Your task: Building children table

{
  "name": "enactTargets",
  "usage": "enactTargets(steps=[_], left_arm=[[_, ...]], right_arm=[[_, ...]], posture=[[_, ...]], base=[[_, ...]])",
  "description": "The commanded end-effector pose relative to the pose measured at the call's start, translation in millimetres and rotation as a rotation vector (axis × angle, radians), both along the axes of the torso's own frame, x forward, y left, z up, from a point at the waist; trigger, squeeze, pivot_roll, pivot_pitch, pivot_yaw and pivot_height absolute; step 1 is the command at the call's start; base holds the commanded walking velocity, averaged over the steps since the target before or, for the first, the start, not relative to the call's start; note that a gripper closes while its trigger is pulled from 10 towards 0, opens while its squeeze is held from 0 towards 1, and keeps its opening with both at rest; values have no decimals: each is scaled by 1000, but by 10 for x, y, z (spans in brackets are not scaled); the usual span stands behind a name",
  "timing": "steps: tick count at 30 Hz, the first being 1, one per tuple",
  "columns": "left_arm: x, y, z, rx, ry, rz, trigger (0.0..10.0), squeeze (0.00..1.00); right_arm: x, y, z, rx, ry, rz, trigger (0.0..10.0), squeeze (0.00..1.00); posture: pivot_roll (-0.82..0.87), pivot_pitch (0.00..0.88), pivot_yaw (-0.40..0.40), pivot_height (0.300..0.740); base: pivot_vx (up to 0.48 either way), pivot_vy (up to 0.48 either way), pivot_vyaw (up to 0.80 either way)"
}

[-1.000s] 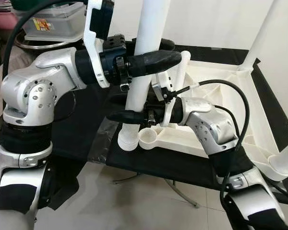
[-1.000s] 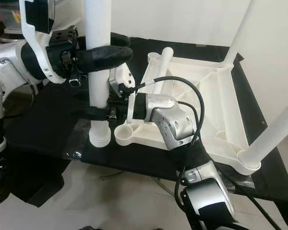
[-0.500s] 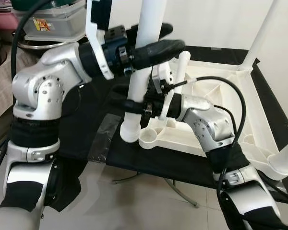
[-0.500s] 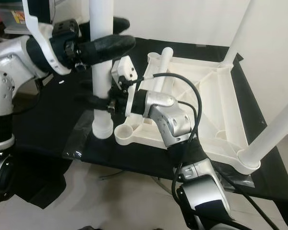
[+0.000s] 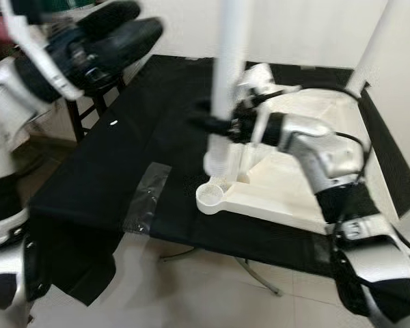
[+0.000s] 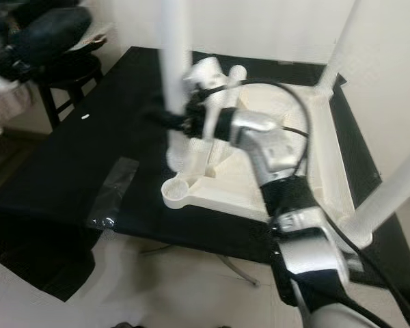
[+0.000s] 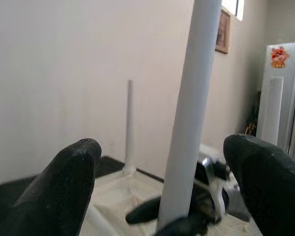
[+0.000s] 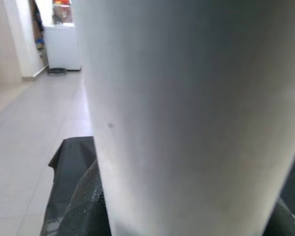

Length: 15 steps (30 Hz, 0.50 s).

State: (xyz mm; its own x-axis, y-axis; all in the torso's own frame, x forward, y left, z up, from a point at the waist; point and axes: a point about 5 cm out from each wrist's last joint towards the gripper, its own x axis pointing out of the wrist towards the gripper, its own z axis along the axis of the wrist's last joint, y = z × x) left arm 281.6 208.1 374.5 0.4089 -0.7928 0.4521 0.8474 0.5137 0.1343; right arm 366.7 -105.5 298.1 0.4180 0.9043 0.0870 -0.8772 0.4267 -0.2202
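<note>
A white plastic children's table [image 5: 294, 198] lies upside down on a black-covered work table [image 5: 116, 157]. My right gripper [image 5: 217, 126] is shut on a white table leg [image 5: 229, 75] and holds it upright. The leg's lower end hangs just behind the open corner socket [image 5: 213, 197]. My left gripper [image 5: 147, 18] is open, up at the far left and well clear of the leg. In the left wrist view its fingers [image 7: 71, 187] stand wide apart with the leg [image 7: 189, 123] some way beyond them. The right wrist view has the leg [image 8: 187, 113] pressed close to the camera.
Two other legs stand fitted in the upturned table, at the back right [image 5: 372, 41] and the near right [image 6: 389, 198]. A strip of clear tape [image 5: 147, 195] lies on the cloth near its front edge. A dark stool [image 5: 89, 102] stands at the left, a refrigerator [image 7: 282, 98] further off.
My left gripper has let go of the leg and drawn away up to the left. The right gripper has carried the leg to the right, toward the corner socket. The view is blurred.
</note>
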Motion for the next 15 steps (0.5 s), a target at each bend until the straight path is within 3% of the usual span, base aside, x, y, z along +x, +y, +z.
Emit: enactTargets(steps=[1, 2, 4, 5, 6, 7, 9, 10, 11, 12, 14, 15], left_arm=[[-71, 36, 22, 12, -7, 6, 10000, 1000], [-87, 64, 0, 10, 0, 16, 10000, 1000], [-196, 139, -233, 12, 73, 92, 10000, 1000], [-228, 153, -338, 30, 103, 124, 10000, 1000], [-242, 103, -520, 62, 156, 144, 10000, 1000], [-254, 50, -671, 103, 202, 155, 10000, 1000], [-254, 50, -671, 103, 202, 155, 10000, 1000], [-282, -47, -887, 159, 254, 158, 10000, 0], [-325, -174, -1151, 205, 319, 166, 10000, 0], [-325, -174, -1151, 205, 319, 166, 10000, 0], [-446, -428, -1596, 241, 426, 222, 10000, 0], [-490, -507, -1727, 243, 461, 256, 10000, 0]], right_arm=[[3, 8, 45, -5, -20, 10, 0, 0], [10, -11, 56, -7, -21, 5, 0, 0], [26, -72, 108, 8, -16, 16, 0, 0], [27, -84, 122, 15, -10, 34, 7843, 0], [-8, -82, 135, 23, -6, 97, 10000, 0], [-39, -74, 136, 29, 5, 157, 10000, 0], [-39, -74, 136, 29, 5, 157, 10000, 0], [-84, -71, 134, 33, 13, 236, 10000, 0], [-128, -85, 114, 25, 24, 321, 10000, 0], [-128, -85, 114, 25, 24, 321, 10000, 0], [-163, -125, 38, -12, 33, 424, 10000, 0], [-159, -133, 8, -21, 35, 441, 10000, 0]], posture=[[-4, 161, -43, 740], [-4, 161, -43, 740], [3, 186, -48, 740], [3, 186, -48, 740], [4, 213, -49, 740], [4, 213, -49, 740], [4, 213, -49, 740], [5, 232, -47, 740], [7, 249, -45, 740], [7, 249, -45, 740], [4, 294, -41, 740], [4, 294, -41, 740]], base=[[0, 0, 0], [0, 0, 0], [0, 0, 0], [0, 0, 0], [0, 0, 0], [0, 0, 0], [0, 0, 0], [0, 0, 0], [0, 0, 0], [0, 0, 0], [0, 0, 0], [0, 0, 0]])
